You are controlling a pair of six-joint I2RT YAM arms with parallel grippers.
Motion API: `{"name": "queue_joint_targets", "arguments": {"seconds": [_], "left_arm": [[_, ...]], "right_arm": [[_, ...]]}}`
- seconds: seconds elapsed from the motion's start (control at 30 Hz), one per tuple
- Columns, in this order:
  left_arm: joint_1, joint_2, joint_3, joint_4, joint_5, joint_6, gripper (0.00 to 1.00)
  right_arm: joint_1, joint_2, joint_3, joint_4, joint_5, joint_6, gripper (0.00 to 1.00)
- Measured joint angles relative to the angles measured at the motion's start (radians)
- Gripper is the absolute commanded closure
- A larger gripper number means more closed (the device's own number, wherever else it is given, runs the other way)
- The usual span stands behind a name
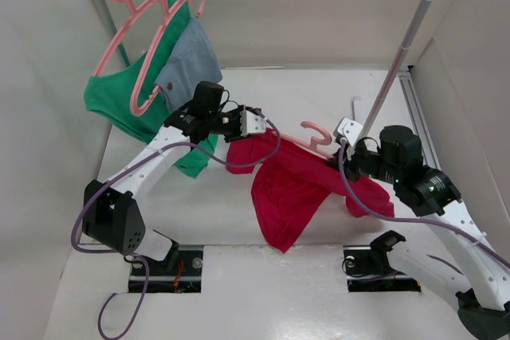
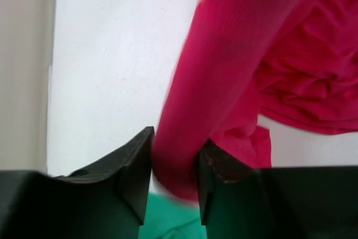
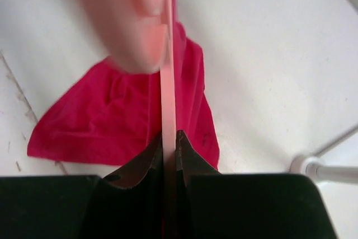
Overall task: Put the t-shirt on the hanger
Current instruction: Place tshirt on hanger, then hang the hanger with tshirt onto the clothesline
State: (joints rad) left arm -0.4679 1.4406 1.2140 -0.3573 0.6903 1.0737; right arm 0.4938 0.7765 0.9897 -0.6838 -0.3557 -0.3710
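Crimson-red short-sleeved cloth t-shirt (image 1: 291,193) sits mid-frame in the top view, bunched and hanging between both arms, hem trailing toward 6 o'clock over the white table (image 1: 199,228). Thin salmon-pink plastic hanger (image 1: 315,134): hook pokes out at the t-shirt's 1 o'clock, frame mostly buried in cloth. There the right gripper (image 3: 169,141) has its jaws clamped on the hanger's thin bar. At 10 o'clock the left gripper (image 2: 174,163) is opening around a red fold. Looks partly done: hanger inside, cloth not squared. Left to do: seat the 10 o'clock shoulder, release.

Crimson t-shirt (image 1: 293,185) and pink hanger (image 1: 316,134) between left arm (image 1: 159,153) and right arm (image 1: 426,189)
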Motion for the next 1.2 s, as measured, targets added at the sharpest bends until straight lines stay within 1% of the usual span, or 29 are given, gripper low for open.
{"name": "queue_joint_targets", "arguments": {"seconds": [0.13, 0.17, 0.2, 0.3, 0.33, 0.43, 0.47, 0.5, 0.53, 0.57, 0.6, 0.63, 0.77, 0.93, 1.03, 1.2], "left_arm": [[0.027, 0.0, 0.013, -0.008, -0.049, -0.016, 0.69], [0.033, 0.001, 0.013, -0.013, -0.059, -0.016, 0.67], [0.039, 0.001, 0.013, -0.015, -0.066, -0.017, 0.62], [0.046, 0.002, 0.013, -0.022, -0.072, -0.018, 0.59], [0.046, 0.002, 0.013, -0.026, -0.071, -0.019, 0.56], [0.045, 0.002, 0.013, -0.033, -0.069, -0.025, 0.5], [0.044, 0.002, 0.013, -0.035, -0.066, -0.029, 0.42], [0.044, 0.002, 0.013, -0.035, -0.066, -0.035, 0.37], [0.044, 0.002, 0.013, -0.035, -0.064, -0.044, 0.34], [0.044, 0.002, 0.013, -0.034, -0.063, -0.054, 0.24], [0.044, 0.002, 0.013, -0.032, -0.063, -0.062, 0.2], [0.043, 0.002, 0.013, -0.029, -0.063, -0.077, 0.0], [0.042, 0.001, 0.013, -0.017, -0.062, -0.134, 0.0], [0.035, -0.014, 0.007, 0.005, -0.062, -0.174, 0.0], [0.03, -0.051, -0.022, 0.014, -0.061, -0.181, 0.0], [0.025, -0.112, -0.068, 0.021, -0.061, -0.183, 0.0]], "right_arm": [[-0.014, 0.005, 0.003, -0.057, 0.012, 0.0, 1.0], [-0.016, 0.009, 0.003, -0.066, 0.014, 0.0, 1.0], [-0.017, 0.01, 0.003, -0.074, 0.016, 0.0, 1.0], [-0.021, 0.011, 0.004, -0.094, 0.016, 0.0, 1.0], [-0.022, 0.011, 0.006, -0.096, 0.017, 0.0, 1.0], [-0.034, 0.018, 0.04, -0.115, 0.035, 0.007, 1.0], [-0.038, 0.024, 0.06, -0.122, 0.049, 0.011, 1.0], [-0.045, 0.032, 0.088, -0.134, 0.069, 0.017, 1.0], [-0.057, 0.045, 0.127, -0.15, 0.089, 0.027, 1.0], [-0.07, 0.06, 0.168, -0.16, 0.113, 0.037, 1.0], [-0.085, 0.076, 0.212, -0.167, 0.14, 0.048, 1.0], [-0.1, 0.097, 0.263, -0.183, 0.165, 0.058, 1.0], [-0.136, 0.221, 0.529, -0.245, 0.282, 0.084, 1.0], [-0.14, 0.388, 0.852, -0.267, 0.439, 0.091, 1.0], [-0.142, 0.463, 0.996, -0.267, 0.517, 0.09, 1.0], [-0.148, 0.544, 1.136, -0.246, 0.591, 0.086, 1.0]]}}
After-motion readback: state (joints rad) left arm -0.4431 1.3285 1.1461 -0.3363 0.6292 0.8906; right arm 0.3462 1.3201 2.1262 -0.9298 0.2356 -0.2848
